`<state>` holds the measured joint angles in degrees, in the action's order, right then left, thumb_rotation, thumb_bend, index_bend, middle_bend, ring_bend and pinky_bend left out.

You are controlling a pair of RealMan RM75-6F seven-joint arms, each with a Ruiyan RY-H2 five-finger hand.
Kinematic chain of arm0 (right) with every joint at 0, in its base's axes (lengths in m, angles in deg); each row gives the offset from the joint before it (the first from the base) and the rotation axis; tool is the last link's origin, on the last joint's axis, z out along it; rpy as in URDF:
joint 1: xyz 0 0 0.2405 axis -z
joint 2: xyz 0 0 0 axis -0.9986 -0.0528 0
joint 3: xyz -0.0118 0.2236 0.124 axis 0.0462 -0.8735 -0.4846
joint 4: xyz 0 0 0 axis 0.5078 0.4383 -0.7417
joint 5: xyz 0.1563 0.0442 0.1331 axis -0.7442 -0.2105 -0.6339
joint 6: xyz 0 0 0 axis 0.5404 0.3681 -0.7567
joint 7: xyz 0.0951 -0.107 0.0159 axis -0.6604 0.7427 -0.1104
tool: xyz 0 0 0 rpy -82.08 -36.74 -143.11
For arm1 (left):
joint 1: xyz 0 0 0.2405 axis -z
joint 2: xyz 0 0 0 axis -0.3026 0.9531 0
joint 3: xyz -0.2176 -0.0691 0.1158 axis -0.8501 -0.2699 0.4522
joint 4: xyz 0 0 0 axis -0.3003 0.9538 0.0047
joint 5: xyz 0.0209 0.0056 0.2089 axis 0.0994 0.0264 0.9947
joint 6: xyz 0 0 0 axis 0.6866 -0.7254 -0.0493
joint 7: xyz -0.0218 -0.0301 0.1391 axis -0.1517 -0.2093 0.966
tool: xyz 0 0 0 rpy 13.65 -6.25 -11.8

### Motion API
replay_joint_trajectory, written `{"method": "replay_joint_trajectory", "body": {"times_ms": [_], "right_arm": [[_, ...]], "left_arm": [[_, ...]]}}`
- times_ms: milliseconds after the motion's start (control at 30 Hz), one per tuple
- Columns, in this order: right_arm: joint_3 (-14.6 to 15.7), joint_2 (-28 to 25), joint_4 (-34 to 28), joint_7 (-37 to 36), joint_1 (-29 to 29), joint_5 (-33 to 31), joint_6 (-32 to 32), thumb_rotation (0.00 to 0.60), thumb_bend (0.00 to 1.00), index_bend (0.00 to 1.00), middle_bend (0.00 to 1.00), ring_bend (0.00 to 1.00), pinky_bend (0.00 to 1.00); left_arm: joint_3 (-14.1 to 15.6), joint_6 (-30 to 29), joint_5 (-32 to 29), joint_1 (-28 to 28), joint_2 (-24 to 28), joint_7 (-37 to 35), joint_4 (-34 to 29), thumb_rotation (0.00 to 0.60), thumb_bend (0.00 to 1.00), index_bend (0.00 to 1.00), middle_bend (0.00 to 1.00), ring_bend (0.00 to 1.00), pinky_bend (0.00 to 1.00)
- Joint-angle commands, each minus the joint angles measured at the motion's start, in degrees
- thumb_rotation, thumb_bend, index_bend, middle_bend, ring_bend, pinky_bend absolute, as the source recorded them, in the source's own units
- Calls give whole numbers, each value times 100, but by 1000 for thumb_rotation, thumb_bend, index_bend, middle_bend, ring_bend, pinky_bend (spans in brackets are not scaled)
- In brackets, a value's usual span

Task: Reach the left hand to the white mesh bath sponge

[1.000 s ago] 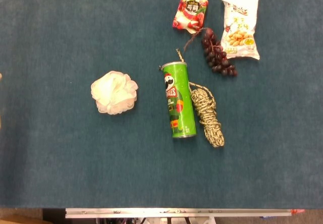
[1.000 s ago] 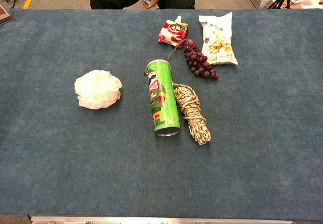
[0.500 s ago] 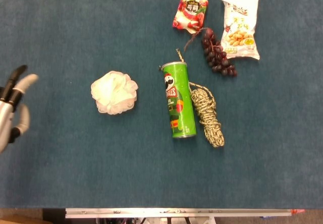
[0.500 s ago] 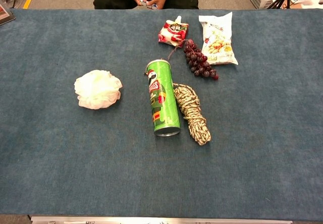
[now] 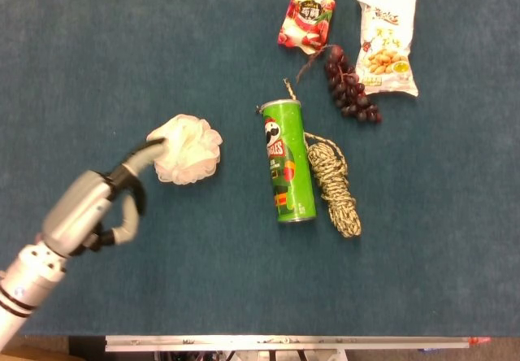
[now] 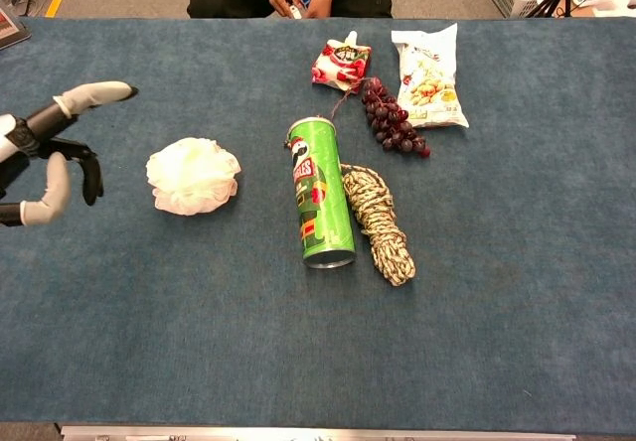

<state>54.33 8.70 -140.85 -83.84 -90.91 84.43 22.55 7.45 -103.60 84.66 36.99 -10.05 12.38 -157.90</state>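
- The bench is covered in blue cloth.
- The left robot hand is held released, fingers apart, nothing grasped, just left of the sponge.
- The white mesh bath sponge is seen left of the green can.

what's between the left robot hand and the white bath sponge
Nothing: in the chest view only bare blue table separates the left robot hand from the sponge.

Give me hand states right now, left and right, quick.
Left hand: open, fingers apart, holding nothing, beside the white mesh bath sponge.
Right hand: not in either view.
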Motion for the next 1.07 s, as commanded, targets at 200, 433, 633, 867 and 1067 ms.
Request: {"method": "replay_joint_trajectory", "body": {"times_ms": [200, 433, 633, 867, 1067], "right_arm": [[6, -10, -31, 40, 7, -30, -29, 600, 897, 324, 339, 320, 581], [16, -14, -38, 62, 15, -71, -76, 600, 898, 323, 335, 320, 581], [16, -15, -35, 75, 10, -98, -116, 600, 898, 323, 333, 320, 581], [20, -5, -46, 95, 3, -107, -146, 600, 898, 324, 332, 320, 581], [17, -11, -53, 101, 6, -122, -154, 600, 898, 323, 330, 320, 581]], "left_arm": [[504, -12, 860, 834, -345, -1462, -108, 600, 1000, 0, 0, 606, 527], [647, -181, 927, 1027, -454, -1846, -374, 600, 1000, 0, 0, 609, 528], [806, -310, 1133, 1127, -529, -1810, -451, 600, 1000, 0, 0, 612, 528], [937, -456, 1325, 1262, -598, -1809, -566, 600, 1000, 0, 0, 612, 528], [1006, -523, 1303, 1338, -622, -1797, -586, 600, 1000, 0, 0, 612, 528]]}}
